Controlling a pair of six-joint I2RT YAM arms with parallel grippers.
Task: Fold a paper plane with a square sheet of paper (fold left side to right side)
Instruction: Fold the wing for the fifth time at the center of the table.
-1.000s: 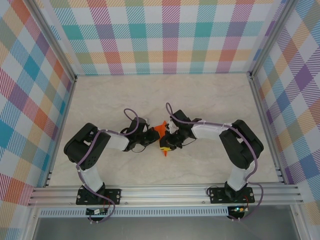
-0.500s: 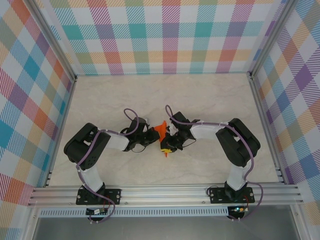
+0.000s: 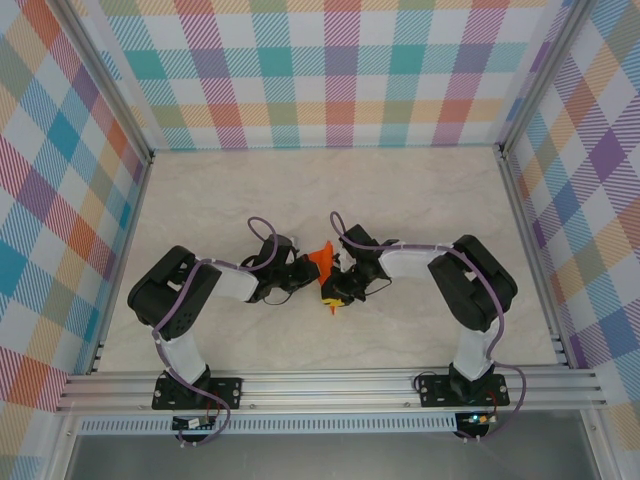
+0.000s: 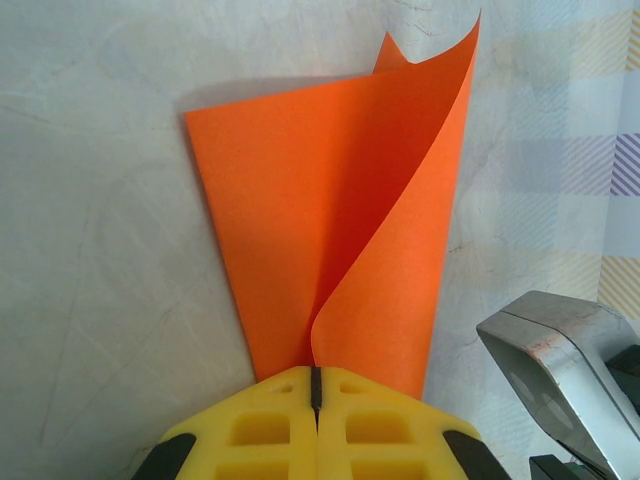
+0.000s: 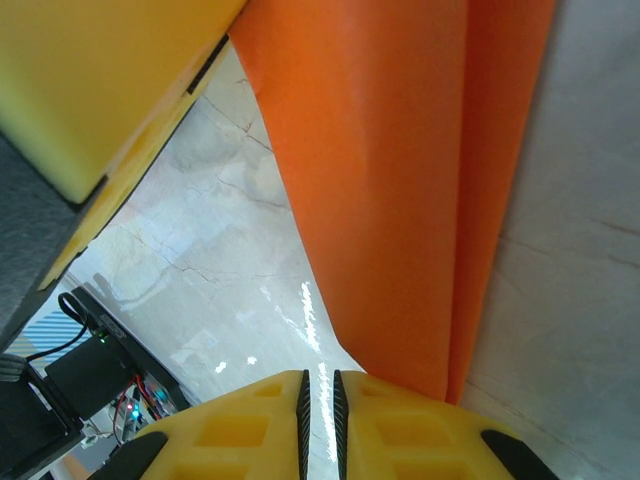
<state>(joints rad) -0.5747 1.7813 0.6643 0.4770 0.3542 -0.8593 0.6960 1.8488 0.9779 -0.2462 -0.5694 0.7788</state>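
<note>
**Left wrist: hand clamped on the paper's narrow end**

At the bottom edge, the left hand (image 4: 315,385) is closed tight on the narrow end of the paper (image 4: 330,230). The orange sheet widens straight away from the hand, its long axis in line with the grip. The front layer curls over toward a raised far corner above the pale surface (image 4: 100,200).

In the right wrist view, the right hand (image 5: 320,385) is all but closed, with nothing in the thin slit at its tip. The paper's end tucks behind one side of that tip.

From above, the paper sits between the two hands, mid-surface.
</note>
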